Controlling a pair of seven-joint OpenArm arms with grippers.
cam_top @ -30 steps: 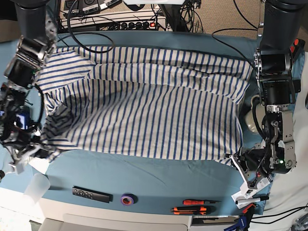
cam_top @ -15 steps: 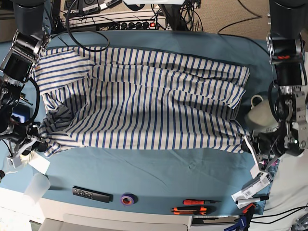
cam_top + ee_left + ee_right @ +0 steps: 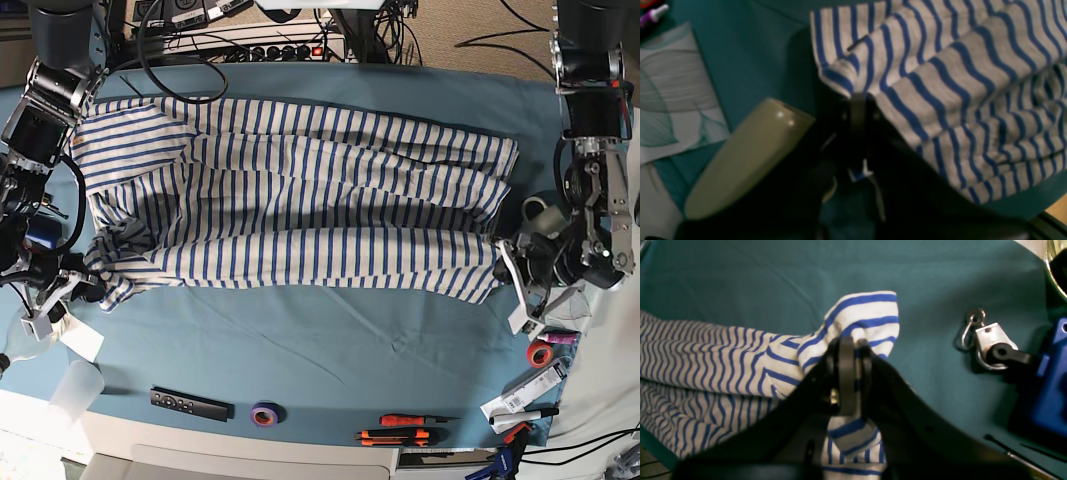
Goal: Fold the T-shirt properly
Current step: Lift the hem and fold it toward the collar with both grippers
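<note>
Blue-striped white cloth, the T-shirt [image 3: 300,210], lies spread wide across your teal tablecloth [image 3: 330,340]. Your left gripper [image 3: 858,96] is clenched on its corner beside a pale mug [image 3: 743,156]; your right gripper [image 3: 848,340] pinches the opposite bunched corner near the table's edge

black remote [image 3: 190,403], purple tape roll [image 3: 265,413], orange screwdrivers [image 3: 400,428]

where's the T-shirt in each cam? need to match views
Base: T-shirt spread across the table's middle, both near corners pinched.
Left wrist: upper right, corner in the left end effector.
Right wrist: left and center, corner in the right end effector.
Shared landmark: teal tablecloth.
</note>
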